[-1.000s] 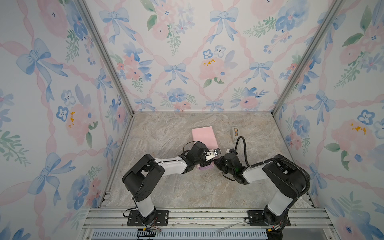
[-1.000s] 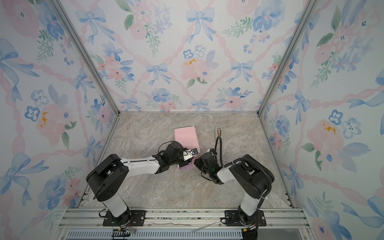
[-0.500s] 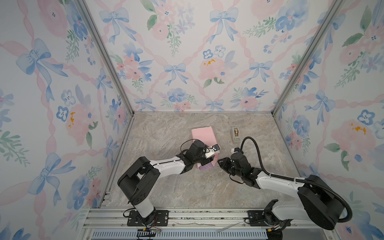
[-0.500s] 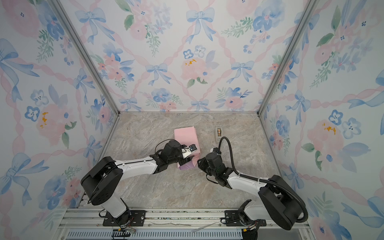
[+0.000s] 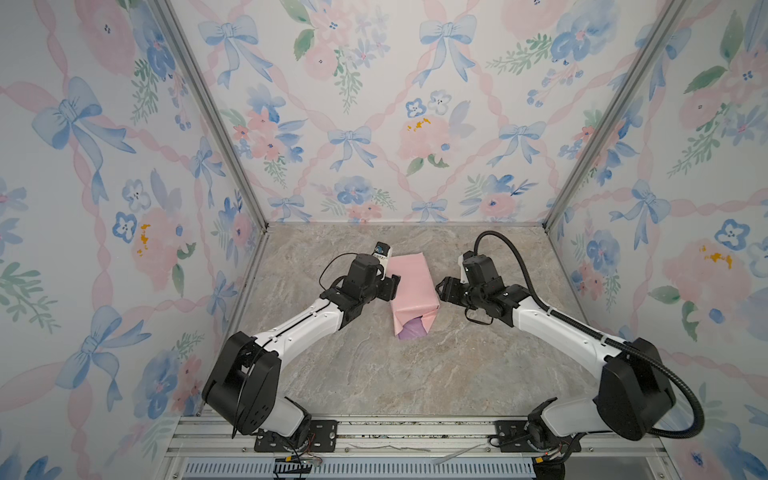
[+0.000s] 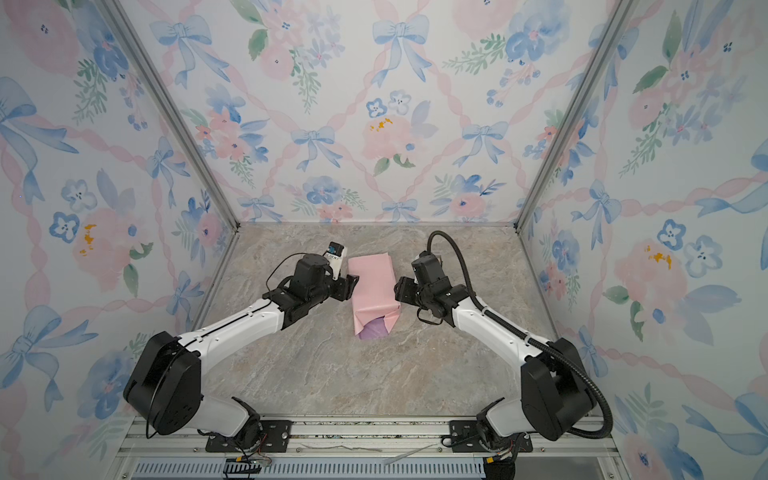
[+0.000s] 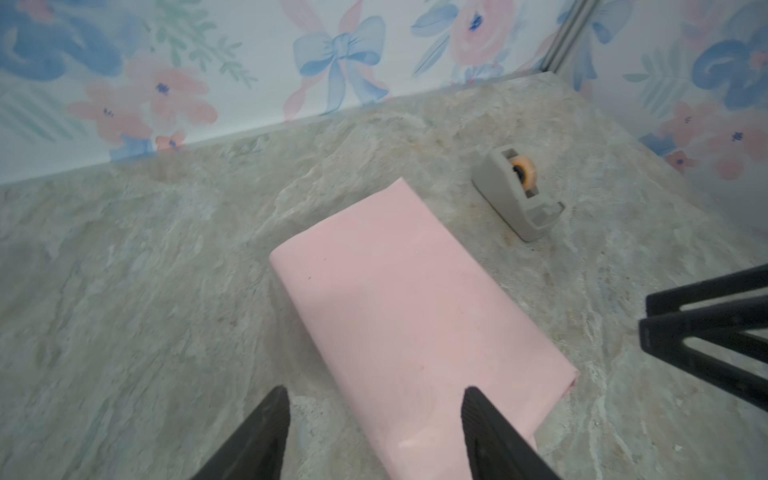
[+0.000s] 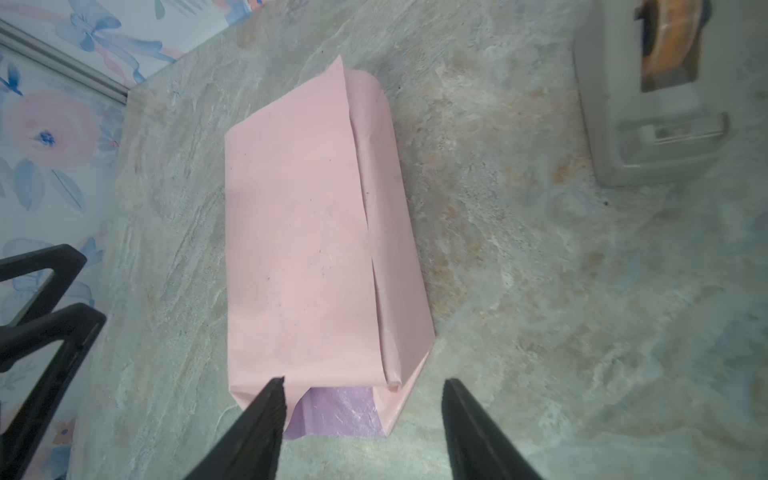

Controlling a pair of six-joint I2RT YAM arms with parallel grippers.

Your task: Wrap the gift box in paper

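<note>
Obs.: the paper lies mid-bench, pink side out, folded into a long flat parcel on the marbled bench; both top views show it between the two arms. The gift box itself is hidden, and we take only the parcel's boxy shape as sign of it under the wrap. In the right wrist view the paper shows an overlapping seam running lengthwise along its top, on the side toward the tape dispenser. The end nearest the arm bases gapes, with a lilac flap showing on the bench. The far end is squared off. The left pincer sits at the parcel's left long edge, jaws apart and clamped on nothing. In its own wrist view one finger hangs over bare bench and the other over the pink surface (whether that one touches the paper we cannot tell). The right pincer stands just beside the opposite long edge, a little clear of it, jaws likewise apart and empty. Its wrist view frames the lilac opening between the fingers. The tape dispenser, grey with an orange-brown roll, stands on the bench near the parcel's far end, apart from it.
</note>
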